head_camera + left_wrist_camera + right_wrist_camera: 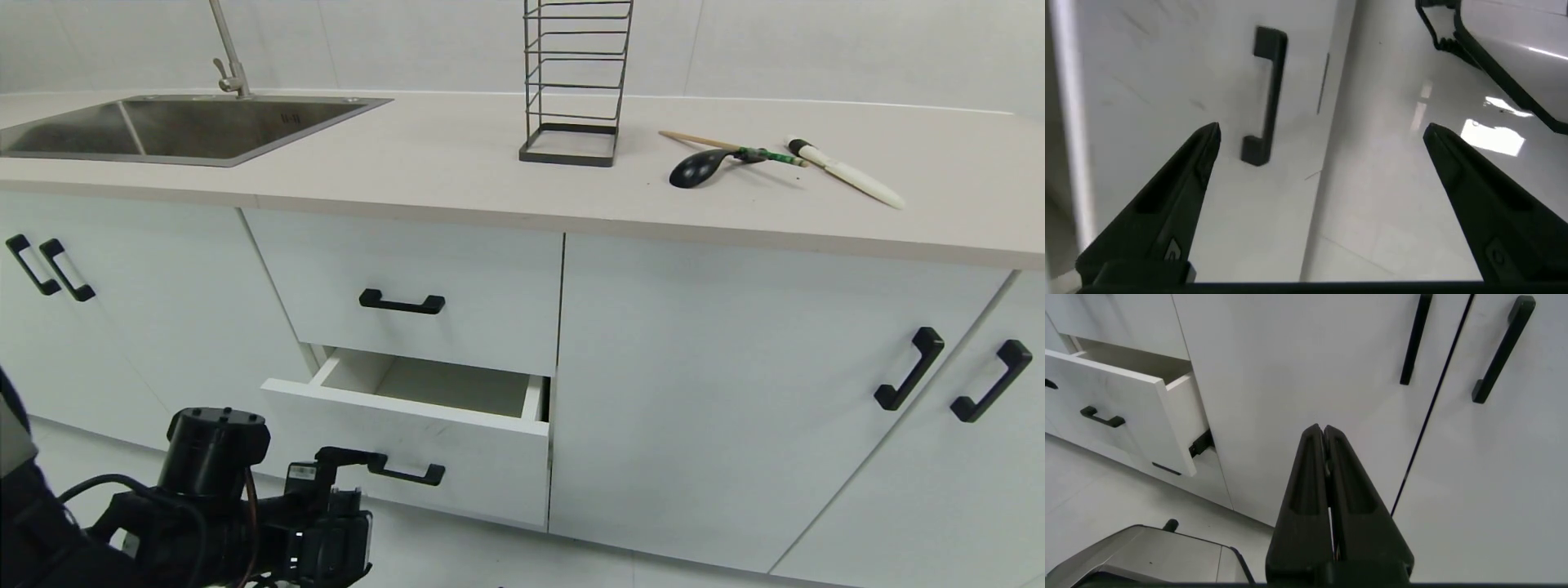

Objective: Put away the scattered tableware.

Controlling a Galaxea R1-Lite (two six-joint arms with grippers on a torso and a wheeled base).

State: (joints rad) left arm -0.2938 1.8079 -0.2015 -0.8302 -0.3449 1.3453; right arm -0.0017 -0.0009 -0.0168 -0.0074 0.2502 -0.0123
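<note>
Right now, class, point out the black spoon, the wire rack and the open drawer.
black spoon [695, 168], head view, on its bowl.
wire rack [566, 159], head view, on the base's front rail.
open drawer [424, 441], head view, on its front panel.

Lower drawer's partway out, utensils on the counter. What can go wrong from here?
1. The lower drawer is only partly open, so long pieces like the white utensil may snag on the upper drawer.
2. The black spoon and wooden stick overlap, so lifting one may drag the other.
</note>
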